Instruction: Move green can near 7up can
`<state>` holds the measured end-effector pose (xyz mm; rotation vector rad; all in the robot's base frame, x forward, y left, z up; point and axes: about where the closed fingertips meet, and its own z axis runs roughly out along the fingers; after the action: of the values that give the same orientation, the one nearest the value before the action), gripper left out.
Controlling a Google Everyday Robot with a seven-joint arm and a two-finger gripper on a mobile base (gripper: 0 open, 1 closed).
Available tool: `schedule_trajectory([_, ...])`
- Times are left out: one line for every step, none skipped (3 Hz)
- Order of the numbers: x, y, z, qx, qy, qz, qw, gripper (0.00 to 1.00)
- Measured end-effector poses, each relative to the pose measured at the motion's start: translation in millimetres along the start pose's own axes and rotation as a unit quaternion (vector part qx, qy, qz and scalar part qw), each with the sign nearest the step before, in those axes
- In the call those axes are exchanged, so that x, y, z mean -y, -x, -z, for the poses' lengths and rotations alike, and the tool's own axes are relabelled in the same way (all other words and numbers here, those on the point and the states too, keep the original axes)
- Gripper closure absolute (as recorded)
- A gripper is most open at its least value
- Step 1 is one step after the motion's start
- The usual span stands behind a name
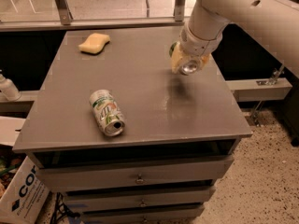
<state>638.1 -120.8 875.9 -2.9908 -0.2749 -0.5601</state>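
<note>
Though half-hidden, green can (189, 67) (claw (188, 61), mid-air)

**Grey table: one can and one sponge on top**

The grey table (140, 73) has a flat, slightly glossy top above a stack of drawers (135, 171). The gripper (188, 63) hangs over the far right part of the top, closed around the green can (189, 66) and clear of the surface. A dark shadow falls on the bare top just in front of it. The 7up can (106, 112) lies on its side well apart from the gripper, to its left in the picture and nearer the front edge, open end facing the front. A yellow sponge (94, 43) lies flat further left of the gripper, near the far left corner.
</note>
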Motion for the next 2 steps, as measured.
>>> schedule_trajectory([8.0, 2.1, -6.6, 0.001, -0.008, 0.038, 0.9992, 1.00])
schedule_trajectory([15.9, 18.5, -8.8, 0.010, -0.018, 0.097, 0.9951, 1.00])
